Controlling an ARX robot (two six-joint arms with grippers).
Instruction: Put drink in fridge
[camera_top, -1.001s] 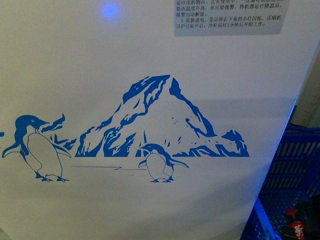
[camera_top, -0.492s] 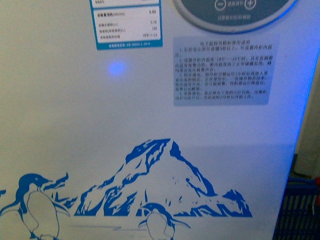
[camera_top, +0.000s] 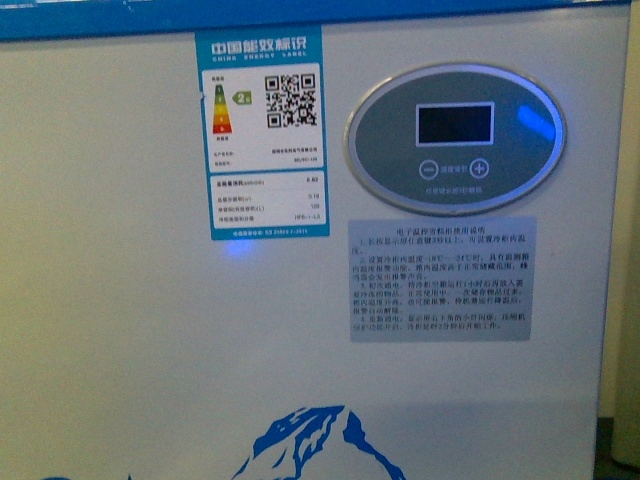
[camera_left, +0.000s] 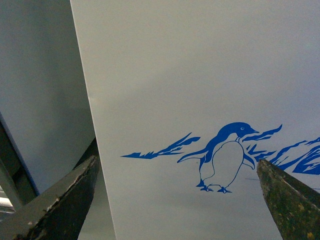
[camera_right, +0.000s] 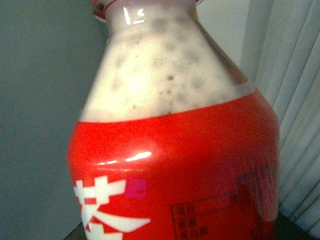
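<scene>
The fridge (camera_top: 120, 340) fills the front view: white front wall, blue top rim, oval grey control panel (camera_top: 455, 138), energy label (camera_top: 261, 133) and the tip of the blue mountain graphic at the bottom. Neither arm shows there. In the left wrist view my left gripper (camera_left: 180, 200) is open and empty, its two dark fingers (camera_left: 60, 200) wide apart in front of the fridge's penguin graphic (camera_left: 225, 157). In the right wrist view my right gripper is shut on the drink (camera_right: 175, 165); its red label and clear shoulder fill the frame, and the fingers are hidden.
A grey instruction sticker (camera_top: 442, 280) sits under the control panel. The fridge's left corner edge (camera_left: 90, 125) shows in the left wrist view with a grey wall beyond it. Pale vertical blinds (camera_right: 295, 100) stand behind the drink.
The front view has risen up the fridge front: the penguins and mountain slid down out of frame, and the control panel, energy label and blue rim came into view.
</scene>
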